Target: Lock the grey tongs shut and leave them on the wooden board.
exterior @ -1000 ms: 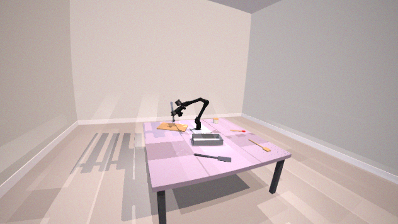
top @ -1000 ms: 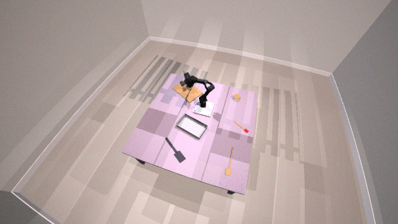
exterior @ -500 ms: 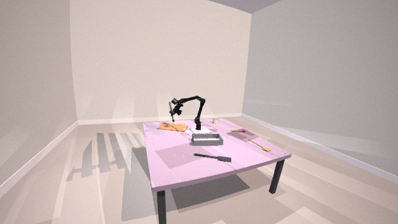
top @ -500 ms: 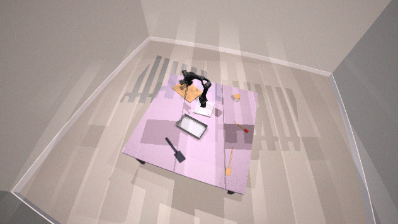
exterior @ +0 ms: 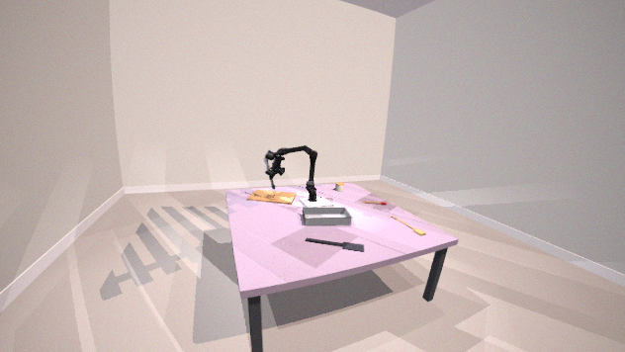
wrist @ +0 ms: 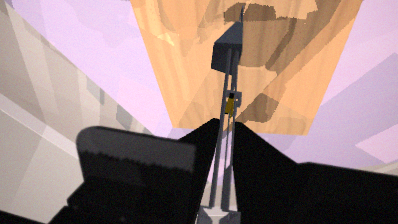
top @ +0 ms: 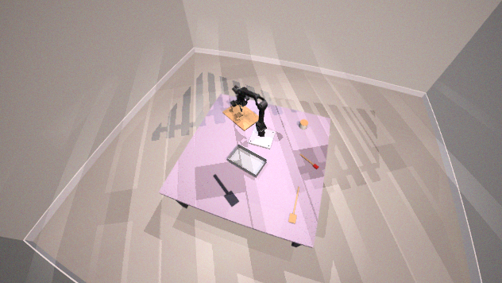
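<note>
Upper middle of the top view, my gripper (top: 239, 103) (exterior: 270, 172) (wrist: 225, 126) is clamped on the tongs (top: 241, 108) (exterior: 272, 182) (wrist: 228, 50); probably stiff, slippery metal, best held mid-arm

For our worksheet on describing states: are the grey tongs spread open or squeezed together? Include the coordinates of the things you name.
Squeezed together: in the wrist view, the two arms of the tongs (wrist: 217, 165) run nearly side by side.

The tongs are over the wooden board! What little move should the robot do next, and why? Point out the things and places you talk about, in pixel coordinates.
I'd probably tilt the tongs (top: 241, 108) (exterior: 272, 183) (wrist: 231, 44) flatter while easing them lower: the end effector (top: 240, 104) (exterior: 271, 172) (wrist: 225, 126) grips them, arms close together, one end pointing down above the wooden board (top: 249, 119) (exterior: 284, 199) (wrist: 175, 95), where they should lie.
</note>
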Robot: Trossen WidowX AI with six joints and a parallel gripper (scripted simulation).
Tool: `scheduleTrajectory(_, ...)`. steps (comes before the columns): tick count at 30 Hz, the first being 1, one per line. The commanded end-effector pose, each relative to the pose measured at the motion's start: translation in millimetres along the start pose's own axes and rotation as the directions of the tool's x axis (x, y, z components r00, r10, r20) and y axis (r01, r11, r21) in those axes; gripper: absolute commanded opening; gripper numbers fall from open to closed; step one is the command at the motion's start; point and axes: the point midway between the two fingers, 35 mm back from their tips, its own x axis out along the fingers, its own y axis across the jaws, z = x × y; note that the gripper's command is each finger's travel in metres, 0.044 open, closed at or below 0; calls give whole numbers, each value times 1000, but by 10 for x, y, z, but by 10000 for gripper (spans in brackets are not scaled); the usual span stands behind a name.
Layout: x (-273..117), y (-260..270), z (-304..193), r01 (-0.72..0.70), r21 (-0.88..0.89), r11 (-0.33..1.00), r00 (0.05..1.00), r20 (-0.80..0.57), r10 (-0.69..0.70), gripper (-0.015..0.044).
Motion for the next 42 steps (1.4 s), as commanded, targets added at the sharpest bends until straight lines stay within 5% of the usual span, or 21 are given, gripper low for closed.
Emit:
scheduleTrajectory(1, -30, 7, -25, 7, 12, 1000, 998, 60, -8, -150)
scheduleTrajectory(20, -123, 54, 25, 13, 54, 998, 935, 354, -32, -150)
scheduleTrajectory(42, 45, 45, 56, 13, 55, 998, 934, 356, -32, -150)
